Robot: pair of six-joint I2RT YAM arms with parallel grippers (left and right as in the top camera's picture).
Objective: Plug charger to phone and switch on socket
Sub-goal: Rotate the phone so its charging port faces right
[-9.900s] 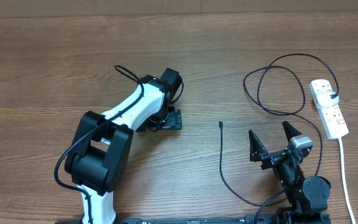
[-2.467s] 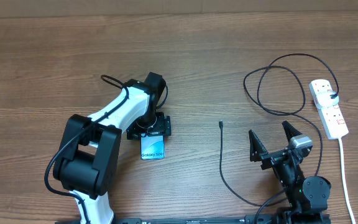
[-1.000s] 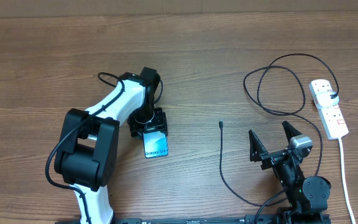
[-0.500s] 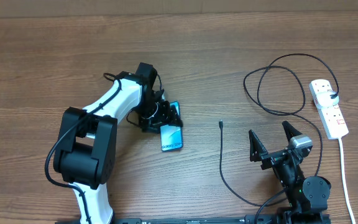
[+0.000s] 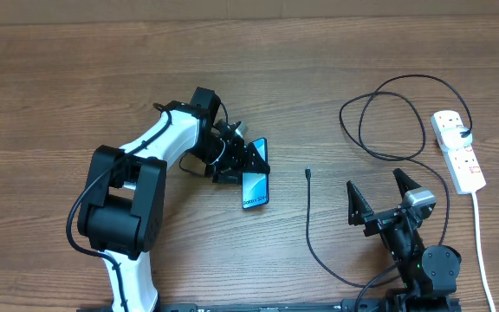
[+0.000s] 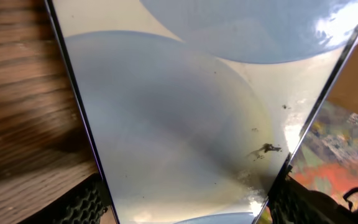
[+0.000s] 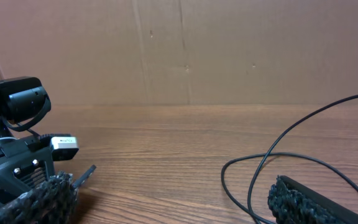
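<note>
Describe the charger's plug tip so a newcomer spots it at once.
Start at the white power strip with red switches on the right side of the wooden table; a long thin black cable loops out of it. Its small black connector tip lies alone on bare wood between the blue-screened slim smartphone and the open right gripper: the cable's only loose end.

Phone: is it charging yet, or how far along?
Not yet. Done: the left tool grips the slim blue-screened phone. In hand: holding it near the thin black cable's tip. Left: that tip lies loose, unplugged; the right tool sits open, empty; the white power strip is untouched.
</note>
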